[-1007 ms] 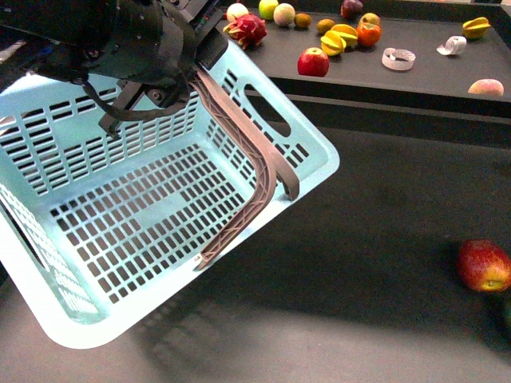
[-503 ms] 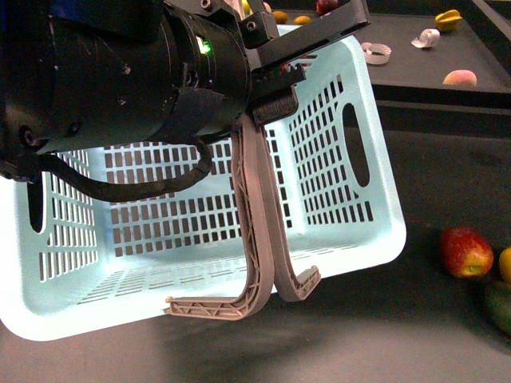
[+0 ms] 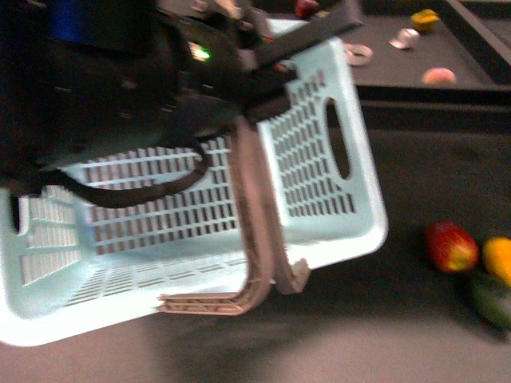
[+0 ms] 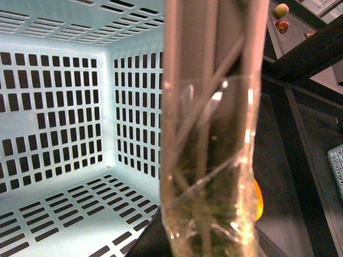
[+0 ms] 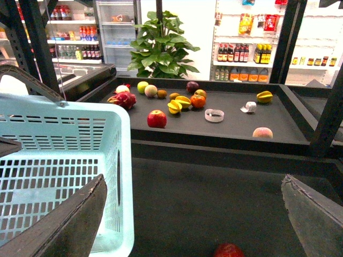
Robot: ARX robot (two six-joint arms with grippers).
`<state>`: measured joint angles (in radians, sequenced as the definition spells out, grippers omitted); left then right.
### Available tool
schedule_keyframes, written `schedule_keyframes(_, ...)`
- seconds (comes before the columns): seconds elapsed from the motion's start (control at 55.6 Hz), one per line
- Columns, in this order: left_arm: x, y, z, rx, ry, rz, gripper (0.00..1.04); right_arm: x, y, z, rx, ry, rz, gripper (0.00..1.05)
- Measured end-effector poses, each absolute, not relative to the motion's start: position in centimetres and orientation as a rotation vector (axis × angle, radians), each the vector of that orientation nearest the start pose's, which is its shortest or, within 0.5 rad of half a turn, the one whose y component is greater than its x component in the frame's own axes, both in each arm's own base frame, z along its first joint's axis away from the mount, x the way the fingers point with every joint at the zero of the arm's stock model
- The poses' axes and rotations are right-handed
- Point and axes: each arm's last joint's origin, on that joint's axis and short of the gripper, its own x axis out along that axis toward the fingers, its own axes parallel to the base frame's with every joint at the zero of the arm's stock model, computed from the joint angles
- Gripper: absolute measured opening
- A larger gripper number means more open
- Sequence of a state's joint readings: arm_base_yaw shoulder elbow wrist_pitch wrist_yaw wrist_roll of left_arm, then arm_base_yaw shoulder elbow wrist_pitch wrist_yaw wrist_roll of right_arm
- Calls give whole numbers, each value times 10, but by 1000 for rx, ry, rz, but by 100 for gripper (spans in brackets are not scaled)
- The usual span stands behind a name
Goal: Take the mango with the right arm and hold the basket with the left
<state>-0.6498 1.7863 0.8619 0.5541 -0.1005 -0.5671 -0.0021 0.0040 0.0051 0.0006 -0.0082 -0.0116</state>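
The light aqua basket (image 3: 319,159) hangs tilted off the dark surface. My left gripper (image 3: 257,102) is shut on its two grey-brown handles (image 3: 255,215), which hang down in front. In the left wrist view the gripper (image 4: 211,160) clamps the handles (image 4: 214,64) in front of the empty basket's inside (image 4: 64,107), and an orange sliver shows behind them. The yellow-orange mango (image 3: 499,259) lies at the far right of the front view, beside a red-and-yellow fruit (image 3: 449,246). My right gripper (image 5: 193,214) is open and empty above the dark surface, right of the basket (image 5: 64,139). The mango is out of the right wrist view.
A dark green fruit (image 3: 491,299) lies just before the mango. A red fruit (image 5: 228,250) lies below my right gripper. The raised back shelf (image 5: 225,128) carries several fruits and a tape roll (image 5: 214,115). Black frame posts (image 5: 324,107) stand at the right.
The basket has swung from a steep tilt to hanging by its handles and has moved right. The fruits at the right have shifted left in view, and the mango shows more.
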Motion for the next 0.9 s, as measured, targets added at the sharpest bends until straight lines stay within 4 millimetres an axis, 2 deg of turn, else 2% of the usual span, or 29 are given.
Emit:
schedule_keyframes(0.288, 308, -198, 165, -465, 407, -522, 6, 98, 0, 165, -12, -2, 6, 97)
schedule_keyframes(0.431, 312, -192, 163, -422, 401, -522, 6, 98, 0, 165, -12, -2, 6, 97)
schedule_keyframes(0.611, 314, -187, 141, -292, 465, -483, 6, 98, 0, 165, -12, -2, 6, 97)
schedule_keyframes(0.899, 306, -182, 134, -292, 448, -584, 6, 98, 0, 165, -12, -2, 6, 97)
